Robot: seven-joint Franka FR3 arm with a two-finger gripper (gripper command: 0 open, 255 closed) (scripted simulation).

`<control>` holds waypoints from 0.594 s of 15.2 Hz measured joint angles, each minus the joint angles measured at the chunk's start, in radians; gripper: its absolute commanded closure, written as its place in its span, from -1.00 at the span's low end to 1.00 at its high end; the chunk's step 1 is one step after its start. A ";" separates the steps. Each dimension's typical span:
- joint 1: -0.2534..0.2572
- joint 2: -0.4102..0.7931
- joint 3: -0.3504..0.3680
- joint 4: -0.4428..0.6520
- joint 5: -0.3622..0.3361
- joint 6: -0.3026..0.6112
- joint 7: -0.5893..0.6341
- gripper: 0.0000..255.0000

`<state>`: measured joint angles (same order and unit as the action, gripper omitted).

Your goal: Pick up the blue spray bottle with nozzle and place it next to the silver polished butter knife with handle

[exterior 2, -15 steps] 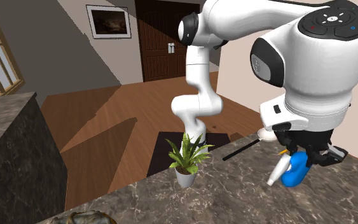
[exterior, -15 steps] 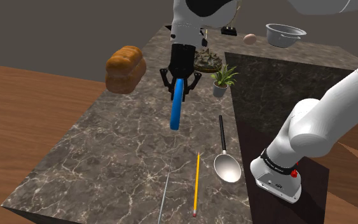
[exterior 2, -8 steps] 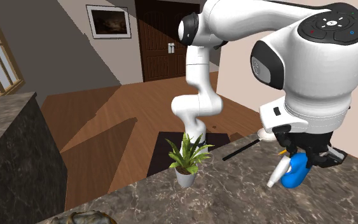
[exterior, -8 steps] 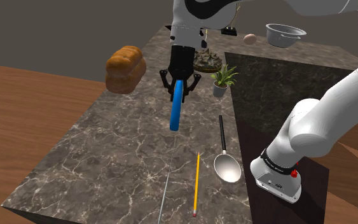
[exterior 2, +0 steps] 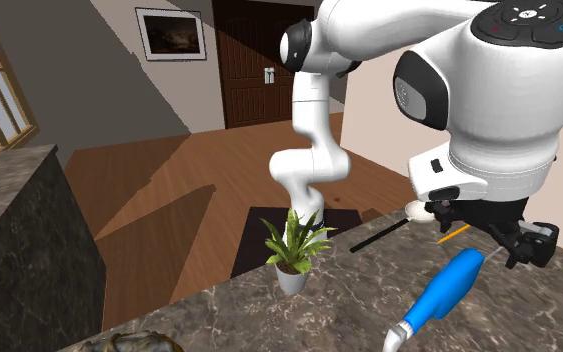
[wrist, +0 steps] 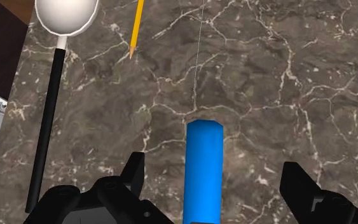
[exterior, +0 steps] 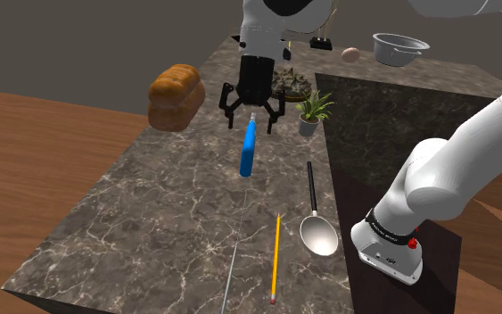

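Three views, one moment.

Shoulder view: the gripper (exterior: 251,118) hangs over the far middle of the marble counter (exterior: 142,205), its fingers (exterior: 228,107) splayed wide and holding nothing. The blue spray bottle (exterior: 248,150) is directly beneath, free of both fingers, with its long axis running near to far. The butter knife (exterior: 234,259), a thin silver line, starts near the bottle's near end and runs to the counter's near edge. The two lie almost in one line, with a gap between them. A yellow pencil (exterior: 276,254) is just to the knife's right in this view, and a spoon (exterior: 316,230) is right of that. A bread loaf (exterior: 176,95) sits far left, a potted plant (exterior: 311,111) far right.

Second exterior view: this one adds the bottle's white nozzle (exterior 2: 397,337), at the end away from the gripper. The bottle is low at the marble; I cannot tell whether it is in contact. A dark door (exterior 2: 254,60) is behind.

Wrist view: this one adds the clearance, a plain gap between the blue body and each finger. The knife's line runs on beyond the bottle's end.

Against the earlier frames: half a second ago the fingers were clamped on the bottle, which hung from them. Now it is released and sits lower.
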<state>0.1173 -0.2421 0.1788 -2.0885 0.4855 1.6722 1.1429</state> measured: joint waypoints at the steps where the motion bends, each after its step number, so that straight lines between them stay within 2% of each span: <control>1: -0.004 -0.001 -0.007 0.026 -0.004 -0.028 0.004 -1.00; 3: -0.012 0.005 -0.019 0.067 -0.012 -0.067 0.003 -1.00; 9: -0.014 0.012 -0.023 0.087 -0.016 -0.082 0.005 -1.00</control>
